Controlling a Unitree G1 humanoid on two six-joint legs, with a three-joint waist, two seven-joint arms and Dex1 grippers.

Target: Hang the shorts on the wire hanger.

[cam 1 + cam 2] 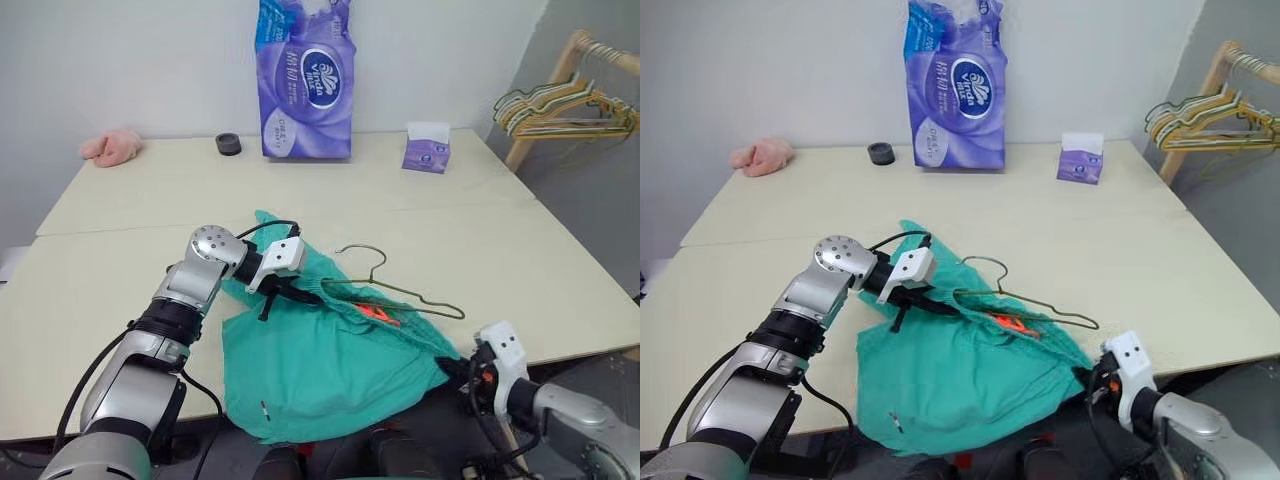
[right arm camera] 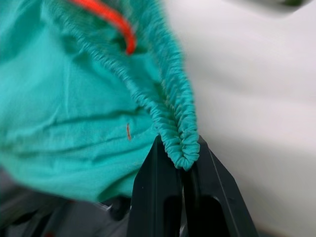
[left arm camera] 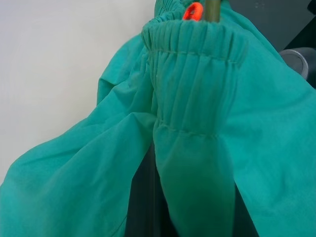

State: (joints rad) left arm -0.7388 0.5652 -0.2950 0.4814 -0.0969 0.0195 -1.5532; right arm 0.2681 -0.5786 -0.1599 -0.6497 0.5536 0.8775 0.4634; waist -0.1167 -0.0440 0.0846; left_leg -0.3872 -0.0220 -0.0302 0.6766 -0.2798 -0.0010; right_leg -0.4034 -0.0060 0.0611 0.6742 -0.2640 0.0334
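The teal-green shorts [image 1: 320, 365] lie crumpled at the table's near edge, partly hanging over it. Their gathered waistband [image 3: 195, 44] faces the left wrist camera, with the orange drawstring [image 1: 381, 316] showing inside. The thin dark wire hanger [image 1: 405, 292] lies across the waistband, hook [image 1: 366, 254] pointing away from me. My left gripper [image 1: 287, 292] is shut on the shorts at their left side, where the hanger's end meets the cloth. My right gripper [image 1: 457, 368] is at the table edge, shut on the waistband's folded right end [image 2: 180, 150].
On the table [image 1: 520, 250], at the back, stand a purple tissue pack [image 1: 306, 80], a small purple tissue box [image 1: 427, 148], a black roll [image 1: 228, 144] and a pink fluffy cloth [image 1: 111, 148]. A bunch of pale hangers [image 1: 565, 105] hangs on a wooden rack at the far right.
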